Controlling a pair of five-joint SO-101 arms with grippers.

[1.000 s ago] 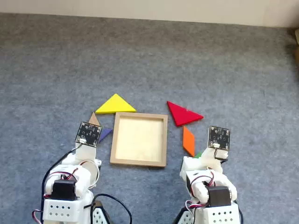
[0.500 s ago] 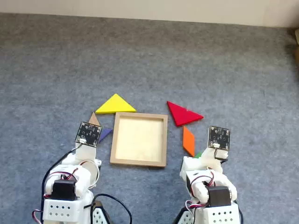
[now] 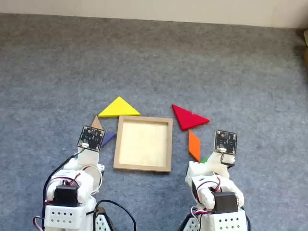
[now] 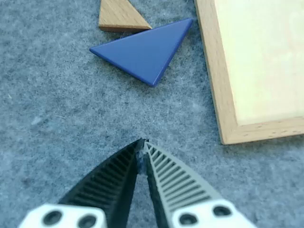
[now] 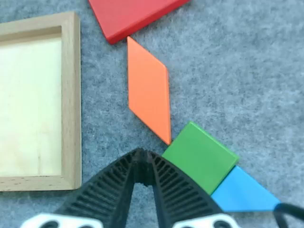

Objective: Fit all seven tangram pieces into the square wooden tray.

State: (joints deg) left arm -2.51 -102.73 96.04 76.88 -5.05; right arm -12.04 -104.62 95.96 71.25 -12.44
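High view: the square wooden tray (image 3: 143, 167) lies on the grey carpet (image 3: 154, 57) between your two arms, with every visible piece outside it. A yellow triangle (image 3: 118, 108) sits just beyond the tray's far rim. A plain wooden triangle (image 3: 96, 122) and a dark blue triangle (image 3: 108, 138) lie off its left side, next to the left arm (image 3: 72, 187). A red triangle (image 3: 188, 117) and an orange parallelogram (image 3: 194, 145) lie off its right side. The green sliver beside the right arm (image 3: 214, 192) is probably the green square (image 3: 204, 159).

Left wrist view: your left gripper (image 4: 142, 142) hangs over the carpet, jaws pressed together with nothing between them. The dark blue triangle lies ahead of it, one tip almost at the tray's rim, with the plain wooden triangle just beside its far edge.

Right wrist view: your right gripper (image 5: 142, 153) is likewise closed and holds nothing. The green square sits just beside one finger. One of its corners meets the orange parallelogram's near tip, and its opposite side lies against a light blue triangle (image 5: 242, 192). The parallelogram's far tip meets the red triangle.
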